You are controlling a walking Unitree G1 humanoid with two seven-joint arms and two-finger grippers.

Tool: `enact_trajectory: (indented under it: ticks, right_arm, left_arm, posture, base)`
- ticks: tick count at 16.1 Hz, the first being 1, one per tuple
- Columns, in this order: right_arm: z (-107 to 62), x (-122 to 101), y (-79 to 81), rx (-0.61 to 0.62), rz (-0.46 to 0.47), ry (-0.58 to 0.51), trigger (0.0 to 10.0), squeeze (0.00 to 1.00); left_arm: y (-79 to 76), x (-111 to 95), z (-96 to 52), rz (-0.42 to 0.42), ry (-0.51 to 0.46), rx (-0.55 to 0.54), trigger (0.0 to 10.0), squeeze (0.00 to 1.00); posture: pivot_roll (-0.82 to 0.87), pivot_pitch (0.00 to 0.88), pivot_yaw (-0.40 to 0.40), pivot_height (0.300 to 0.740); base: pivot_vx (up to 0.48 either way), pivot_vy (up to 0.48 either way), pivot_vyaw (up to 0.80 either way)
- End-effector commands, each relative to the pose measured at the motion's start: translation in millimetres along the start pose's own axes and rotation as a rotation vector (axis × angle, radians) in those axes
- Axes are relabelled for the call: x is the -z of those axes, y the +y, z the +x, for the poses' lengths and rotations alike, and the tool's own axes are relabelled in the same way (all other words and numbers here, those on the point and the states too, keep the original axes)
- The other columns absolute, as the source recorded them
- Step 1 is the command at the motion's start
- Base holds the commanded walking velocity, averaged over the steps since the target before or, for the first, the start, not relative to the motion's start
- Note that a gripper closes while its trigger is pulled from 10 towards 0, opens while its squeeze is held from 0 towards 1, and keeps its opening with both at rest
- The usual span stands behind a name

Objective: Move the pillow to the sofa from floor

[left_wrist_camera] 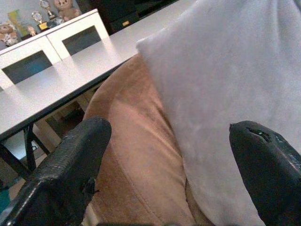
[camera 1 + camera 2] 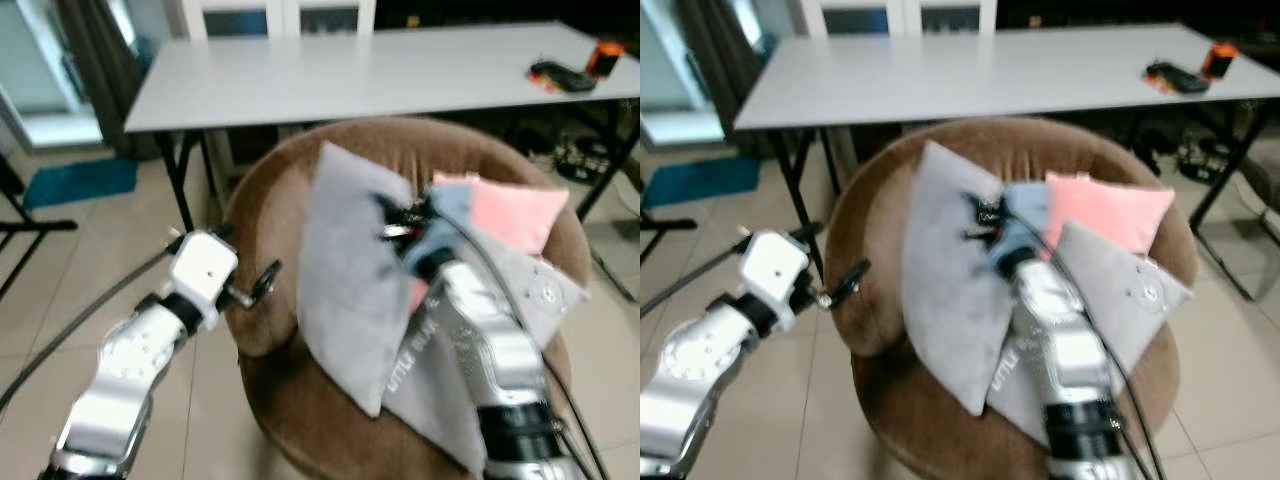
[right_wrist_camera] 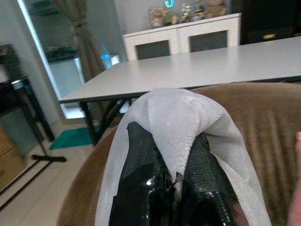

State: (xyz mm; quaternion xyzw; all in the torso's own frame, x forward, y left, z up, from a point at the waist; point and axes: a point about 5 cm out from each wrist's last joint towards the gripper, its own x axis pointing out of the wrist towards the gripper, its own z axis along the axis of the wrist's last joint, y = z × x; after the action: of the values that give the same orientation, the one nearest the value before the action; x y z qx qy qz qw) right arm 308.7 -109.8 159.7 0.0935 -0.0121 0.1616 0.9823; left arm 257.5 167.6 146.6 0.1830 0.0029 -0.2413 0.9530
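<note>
Where head views blur, right pincer pinching pillow.

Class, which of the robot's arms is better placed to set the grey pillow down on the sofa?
The right. Its pincer is shut on the pillow over the sofa; the left pincer is open beside it.

Long white table set behind, on black folding legs. Orange object and dark flat object placed near its far right end. White cabinet seen beyond, soft toys lined on top. Teal mat laid on tiled floor. Dark curtain hung at left.
</note>
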Motion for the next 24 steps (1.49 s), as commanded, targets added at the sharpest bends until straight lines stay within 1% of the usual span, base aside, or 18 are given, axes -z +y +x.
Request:
enact_trajectory:
  ticks: [1,2,3,4,5,6,7,10,11,14,16,17,18,19,20,21,22,24]
  right_arm:
    - [7.7,-15,15.1,-0.052,-0.002,-0.077,10.0,0.0]
    - [8.5,-15,15.7,-0.053,-0.001,-0.076,10.0,0.0]
    - [19.3,-9,16.0,-0.026,-0.004,-0.04,10.0,0.0]
    - [24.2,-7,16.7,-0.025,0.008,-0.032,10.0,0.0]
    - [37.1,-1,18.0,-0.033,0.025,0.006,10.0,0.0]
    - [42.8,2,17.3,-0.028,0.026,0.028,10.0,0.0]
    - [53.7,7,15.4,-0.015,0.015,0.064,10.0,0.0]
    - [71.1,14,10.1,0.035,-0.007,0.128,10.0,0.0]
    - [83.5,16,7.2,0.08,-0.001,0.159,10.0,0.0]
    - [91.2,14,2.3,0.145,-0.035,0.181,10.0,0.0]
    - [90.2,15,-7.7,0.192,-0.058,0.205,10.0,0.0]
    - [88.6,16,-15.3,0.227,-0.087,0.215,10.0,0.45]
    - [85.1,14,-30.1,0.296,-0.139,0.223,10.0,1.0]
    - [82.0,9,-44.5,0.341,-0.167,0.207,10.0,1.0]
    - [81.1,7,-49.2,0.355,-0.178,0.199,10.0,1.0]
    - [80.3,0,-57.0,0.349,-0.263,0.183,10.0,1.0]
    - [79.3,-9,-65.7,0.36,-0.312,0.15,10.0,1.0]
    - [76.4,-20,-78.3,0.374,-0.315,0.103,10.0,1.0]
  left_arm:
    - [4.1,0,-2.4,0.028,0.003,0.008,10.0,0.23]
    - [3.5,0,-2.8,0.028,0.004,0.016,10.0,0.23]
    - [1.9,4,-4.8,0.024,0.027,0.053,10.0,0.23]
    - [0.5,5,-5.5,0.02,0.036,0.075,10.0,0.22]
    - [-3.6,8,-7.3,0.008,0.058,0.127,10.0,0.23]
    - [-6.3,10,-9.0,0.001,0.076,0.158,10.0,0.23]
    - [-9.5,13,-11.7,-0.005,0.1,0.203,10.0,0.23]
    - [-10.3,15,-14.7,-0.01,0.125,0.24,10.0,0.23]
    - [-11.3,16,-18.8,-0.019,0.148,0.271,10.0,0.23]
    - [-14.3,16,-26.7,-0.023,0.168,0.3,10.0,0.23]
    - [-16.3,16,-29.5,-0.028,0.176,0.311,10.0,0.24]
    - [-17.1,15,-30.6,-0.031,0.178,0.315,10.0,0.23]
    - [-18.1,15,-31.7,-0.038,0.182,0.317,10.0,0.24]
    - [-19.1,15,-31.8,-0.042,0.183,0.32,10.0,0.24]
    - [-19.4,15,-31.6,-0.042,0.182,0.322,10.0,0.24]
    - [-20.0,13,-30.7,-0.051,0.174,0.334,10.0,0.24]
    - [-20.4,11,-29.1,-0.064,0.161,0.35,10.0,0.24]
    - [-18.6,6,-25.1,-0.076,0.133,0.355,10.0,0.24]
  posture:
    - [-0.01,0.0,0.005,0.74]
    - [-0.01,0.0,0.005,0.74]
    - [-0.02,0.0,0.009,0.74]
    - [-0.02,0.0,0.01,0.74]
    - [-0.02,0.0,0.011,0.74]
    - [-0.02,0.0,0.011,0.74]
    - [-0.01,0.0,0.009,0.74]
    - [0.0,0.0,-0.003,0.74]
    - [0.01,0.0,-0.008,0.74]
    - [0.03,0.0,-0.021,0.74]
    - [0.04,0.0,-0.03,0.74]
    - [0.05,0.0,-0.033,0.74]
    - [0.05,0.0,-0.04,0.74]
    - [0.05,0.0,-0.041,0.74]
    - [0.04,0.0,-0.042,0.74]
    - [0.04,0.0,-0.043,0.74]
    - [0.03,0.0,-0.037,0.74]
    - [0.02,0.0,-0.032,0.74]
  base:
    - [0.0,0.0,0.0]
    - [0.0,0.0,0.0]
    - [0.0,0.0,0.0]
    - [0.0,0.0,0.0]
    - [0.0,0.0,0.0]
    - [0.0,0.0,0.0]
    - [0.0,0.0,0.0]
    - [0.0,0.0,0.0]
    - [0.0,0.0,0.0]
    - [0.0,0.0,0.0]
    - [0.0,0.0,0.0]
    - [0.0,0.0,0.0]
    - [0.0,0.0,0.0]
    - [0.0,0.0,0.0]
    - [0.0,0.0,0.0]
    - [0.0,0.0,0.0]
    - [0.0,0.0,0.0]
    - [0.0,0.0,0.0]
